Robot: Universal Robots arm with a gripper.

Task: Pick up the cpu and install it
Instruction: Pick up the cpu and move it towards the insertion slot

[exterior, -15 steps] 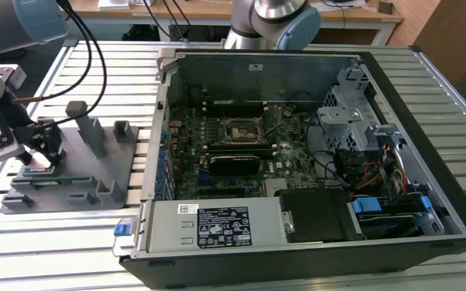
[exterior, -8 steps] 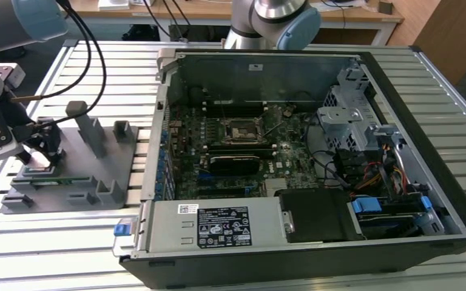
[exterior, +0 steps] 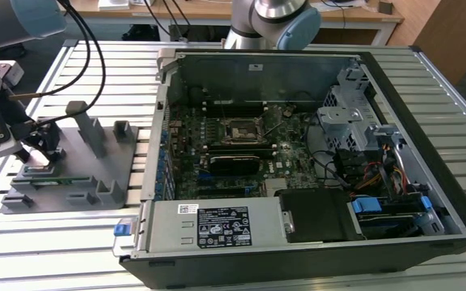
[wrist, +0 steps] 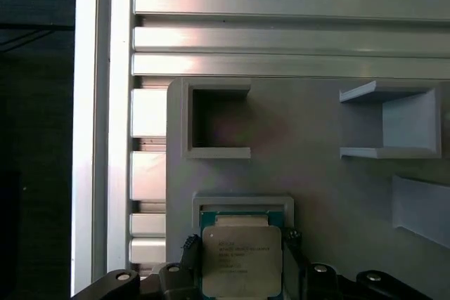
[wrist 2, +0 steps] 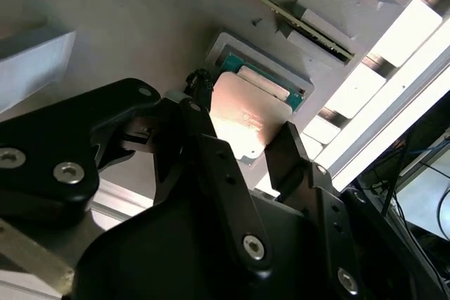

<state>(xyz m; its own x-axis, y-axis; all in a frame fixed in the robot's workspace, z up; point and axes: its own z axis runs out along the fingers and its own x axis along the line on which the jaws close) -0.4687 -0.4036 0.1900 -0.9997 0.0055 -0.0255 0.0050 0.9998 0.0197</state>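
Note:
The cpu (wrist: 241, 258) is a small square chip with a pale metal top and a green edge. It lies at a shallow square pocket (wrist: 242, 202) of the grey plastic tray (exterior: 87, 160), at the exterior view's left. My gripper (exterior: 40, 151) stands over it, with the black fingers (wrist 2: 204, 138) pressed against two opposite sides of the cpu (wrist 2: 246, 114). I cannot tell whether the chip is lifted clear of the pocket. The motherboard socket (exterior: 239, 131) lies inside the open computer case, well off toward the exterior view's right.
A green memory stick (exterior: 51, 180) lies in a slot of the tray beside the cpu pocket. Grey posts (exterior: 83, 124) stand up from the tray. The open case (exterior: 427, 151) has tall metal walls, a drive cage and cables. A second arm's base (exterior: 269, 24) stands behind it.

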